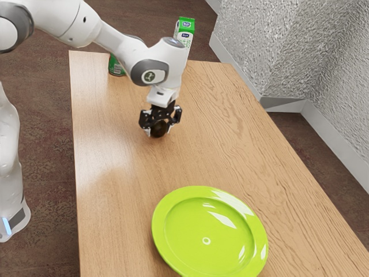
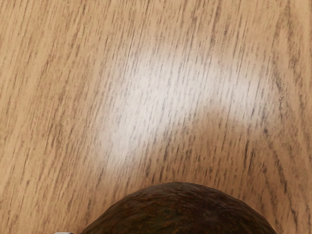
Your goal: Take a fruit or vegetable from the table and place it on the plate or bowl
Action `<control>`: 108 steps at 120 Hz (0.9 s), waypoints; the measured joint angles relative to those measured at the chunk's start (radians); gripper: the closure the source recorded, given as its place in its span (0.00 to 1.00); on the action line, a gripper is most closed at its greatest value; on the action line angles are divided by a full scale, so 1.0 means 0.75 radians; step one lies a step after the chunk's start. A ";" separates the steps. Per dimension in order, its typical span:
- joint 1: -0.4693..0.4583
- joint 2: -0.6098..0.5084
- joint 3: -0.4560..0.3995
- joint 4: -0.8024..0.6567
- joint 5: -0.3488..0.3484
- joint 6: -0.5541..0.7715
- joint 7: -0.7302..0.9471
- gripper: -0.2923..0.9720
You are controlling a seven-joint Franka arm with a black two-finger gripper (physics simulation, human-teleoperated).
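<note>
My black gripper (image 1: 159, 128) hangs over the middle of the wooden table (image 1: 230, 138), shut on a dark brown round fruit, likely an avocado (image 1: 159, 130). The fruit sits between the fingers, at or just above the tabletop; I cannot tell if it touches. In the wrist view the same dark, mottled avocado (image 2: 180, 209) bulges up just under my hand, with bare wood grain beyond it. A lime-green plate (image 1: 209, 231) lies near the table's front edge, toward the exterior view's right of the gripper, with nothing on it.
At the far end of the table stand a green-and-white carton (image 1: 184, 32) and a green can (image 1: 116, 66), partly hidden behind my arm. A grey textured wall (image 1: 300, 52) runs along the exterior view's right.
</note>
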 joint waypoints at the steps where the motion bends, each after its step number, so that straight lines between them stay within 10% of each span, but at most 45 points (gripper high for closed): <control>1: 0.000 0.000 -0.001 0.001 0.000 0.000 0.001 0.45; 36: -0.021 -0.033 -0.053 0.053 0.004 -0.029 0.016 0.57; 108: -0.026 -0.175 -0.927 0.404 -0.092 -0.324 -0.183 0.67</control>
